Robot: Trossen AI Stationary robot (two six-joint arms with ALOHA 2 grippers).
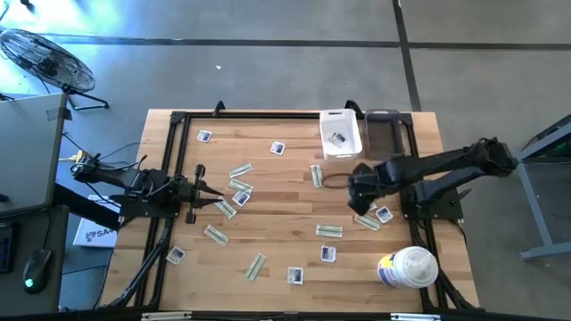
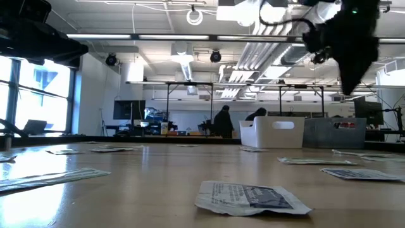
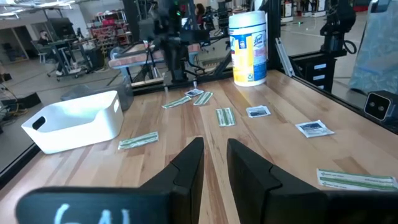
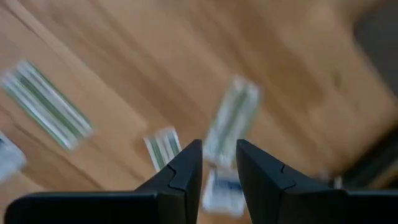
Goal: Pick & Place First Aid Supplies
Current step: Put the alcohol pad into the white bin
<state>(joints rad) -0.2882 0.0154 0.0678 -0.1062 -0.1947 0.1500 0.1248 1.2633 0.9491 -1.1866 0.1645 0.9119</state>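
Right gripper [image 4: 217, 163] hangs above the table with fingers parted and empty, likely lining up on the packets [image 4: 231, 121] directly beneath: narrow pale green-striped strips, with a square white one [image 4: 221, 186] below the fingertips. Left gripper [image 3: 211, 163] waits raised, slightly parted, holding nothing; more supplies lie scattered outward, the white bin [image 1: 340, 134] beyond

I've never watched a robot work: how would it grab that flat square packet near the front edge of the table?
Probably from straight above, pinching across two opposite edges of the square packet. It lies flat on the table and apart from its neighbours, so only a top-down approach fits.
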